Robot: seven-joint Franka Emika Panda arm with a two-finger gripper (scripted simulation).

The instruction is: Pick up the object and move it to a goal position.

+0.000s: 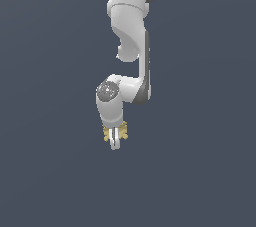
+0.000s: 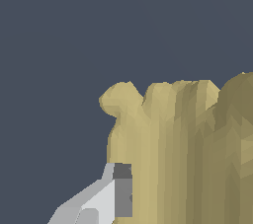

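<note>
Pale-yellow, lumpy flat block (image 1: 114, 132) sits clamped between the white tool (image 1: 115, 143)'s fingers; keeping that squeeze firm should prevent slipping in transit.

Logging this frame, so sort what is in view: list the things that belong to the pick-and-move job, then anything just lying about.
Belongs to the job:
- the pale-yellow lumpy block, sitting between the fingers
- the gripper, closed around it
- one grey finger pad pressed to the block's side in the wrist view

Just lying about:
- nothing; only the plain dark surface shows
</note>
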